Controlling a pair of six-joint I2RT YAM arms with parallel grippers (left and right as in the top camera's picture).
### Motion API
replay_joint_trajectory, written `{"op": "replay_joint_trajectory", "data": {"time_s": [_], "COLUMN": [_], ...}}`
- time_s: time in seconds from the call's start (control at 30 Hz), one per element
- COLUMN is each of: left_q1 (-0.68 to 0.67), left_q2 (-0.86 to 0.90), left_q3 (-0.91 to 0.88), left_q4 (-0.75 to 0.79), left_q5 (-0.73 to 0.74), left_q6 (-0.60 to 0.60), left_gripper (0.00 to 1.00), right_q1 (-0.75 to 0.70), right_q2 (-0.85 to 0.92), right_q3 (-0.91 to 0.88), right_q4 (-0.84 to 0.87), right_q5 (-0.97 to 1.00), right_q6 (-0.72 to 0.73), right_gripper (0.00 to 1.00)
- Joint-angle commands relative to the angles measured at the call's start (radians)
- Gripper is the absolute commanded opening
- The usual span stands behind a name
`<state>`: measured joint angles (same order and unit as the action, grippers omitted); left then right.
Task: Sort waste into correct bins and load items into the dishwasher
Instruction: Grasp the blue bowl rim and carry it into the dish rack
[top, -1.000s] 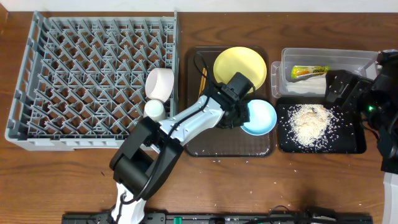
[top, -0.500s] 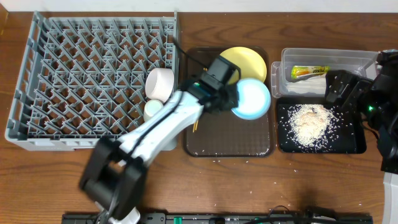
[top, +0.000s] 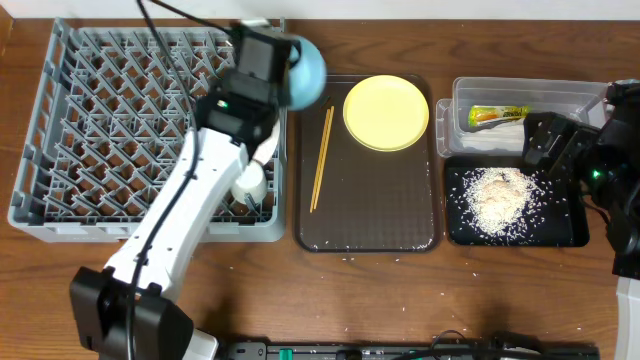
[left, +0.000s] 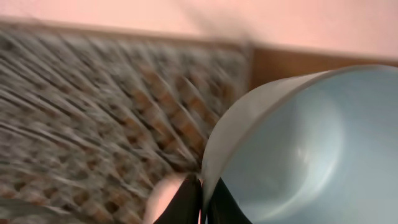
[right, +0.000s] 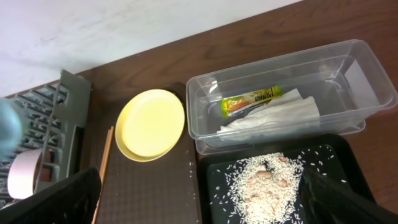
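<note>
My left gripper (top: 283, 72) is shut on the rim of the light-blue bowl (top: 303, 72) and holds it above the back right corner of the grey dish rack (top: 120, 130); the bowl fills the left wrist view (left: 298, 149), fingers (left: 203, 202) pinching its rim. A white bowl (right: 25, 174) and a small white cup (top: 250, 183) sit in the rack. The yellow plate (top: 386, 112) and chopsticks (top: 321, 158) lie on the brown tray (top: 370, 215). The sachet (top: 497, 114) and napkin (right: 280, 117) lie in the clear tub (top: 470, 92). Rice (top: 497, 195) lies in the black tray (top: 570, 232). My right gripper (right: 199, 205) is open and empty above it.
The wooden table (top: 400, 290) in front of the trays is clear. The rack's right wall (top: 282, 130) stands next to the brown tray. The right arm (top: 590, 170) is at the table's right edge.
My left arm has lifted the light-blue bowl off the brown tray and carried it left and back, to above the rack's corner. The right arm has not moved.
</note>
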<state>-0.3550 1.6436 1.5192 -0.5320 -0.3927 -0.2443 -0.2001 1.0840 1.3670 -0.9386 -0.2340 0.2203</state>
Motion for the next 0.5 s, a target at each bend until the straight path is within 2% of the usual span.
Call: {"op": "replay_joint_trajectory", "data": {"time_s": [0.0, 0.1, 0.17, 0.3, 0.47], "left_q1": [0.006, 0.006, 0.006, 0.006, 0.006], "left_q2": [0.004, 0.022, 0.050, 0.125, 0.232], "left_q3": [0.050, 0.049, 0.049, 0.049, 0.049], "left_q4": [0.059, 0.203, 0.333, 0.521, 0.556], "left_q5": [-0.275, -0.518, -0.621, -0.692, -0.764], "left_q6": [0.157, 0.246, 0.331, 0.488, 0.525], "left_gripper": [0.08, 0.08, 0.08, 0.09, 0.09], "right_q1": [-0.005, -0.005, -0.005, -0.005, -0.005], "right_q2": [-0.001, -0.001, -0.001, -0.001, -0.001], "right_q3": [0.009, 0.009, 0.009, 0.009, 0.009], "right_q4": [-0.001, -0.001, -0.001, -0.001, -0.001], "right_q5": [0.006, 0.006, 0.006, 0.006, 0.006], "right_q6": [0.011, 0.011, 0.011, 0.011, 0.011], "right_gripper": [0.99, 0.99, 0.99, 0.99, 0.99]}}
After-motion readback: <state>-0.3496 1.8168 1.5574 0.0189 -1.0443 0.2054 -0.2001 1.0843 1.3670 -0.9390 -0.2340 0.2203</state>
